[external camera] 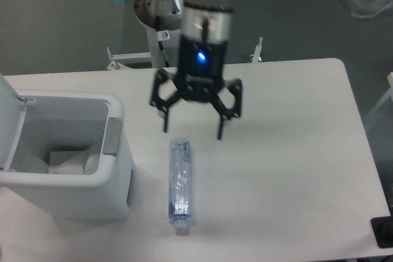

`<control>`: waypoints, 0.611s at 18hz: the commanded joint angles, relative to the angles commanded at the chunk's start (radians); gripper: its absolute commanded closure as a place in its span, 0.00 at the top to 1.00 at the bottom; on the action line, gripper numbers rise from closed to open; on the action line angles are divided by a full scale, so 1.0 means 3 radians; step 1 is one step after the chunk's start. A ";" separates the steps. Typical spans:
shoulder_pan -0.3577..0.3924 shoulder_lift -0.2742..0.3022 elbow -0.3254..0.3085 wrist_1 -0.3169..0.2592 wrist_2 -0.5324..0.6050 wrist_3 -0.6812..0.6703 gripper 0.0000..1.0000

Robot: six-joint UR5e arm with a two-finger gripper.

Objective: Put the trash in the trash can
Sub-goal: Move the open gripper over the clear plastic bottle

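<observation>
The slim clear bluish bottle (180,180) lies on the white table, lengthwise toward the camera, its white cap at the near end. My gripper (193,131) hangs open and empty high above and behind the bottle's far end, fingers spread wide and pointing down. The white trash can (115,170) stands at the left with its lid (10,104) swung open and a grey tab (112,135) on its right rim. A crumpled white wrapper (72,162) lies inside the can.
The table's (295,164) right edge runs down the right side of the view. A dark object (382,231) sits at the near right corner. The arm's base stands behind the table's far edge.
</observation>
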State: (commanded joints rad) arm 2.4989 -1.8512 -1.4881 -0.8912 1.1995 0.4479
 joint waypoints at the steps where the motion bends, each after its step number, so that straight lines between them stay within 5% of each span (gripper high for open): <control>1: 0.0000 -0.0107 0.0046 0.0005 0.0051 0.0000 0.99; 11: -0.0097 -0.0788 0.0266 0.0005 0.0363 0.0015 0.99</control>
State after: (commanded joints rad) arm 2.4698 -2.0876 -1.4083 -0.8897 1.3084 0.4525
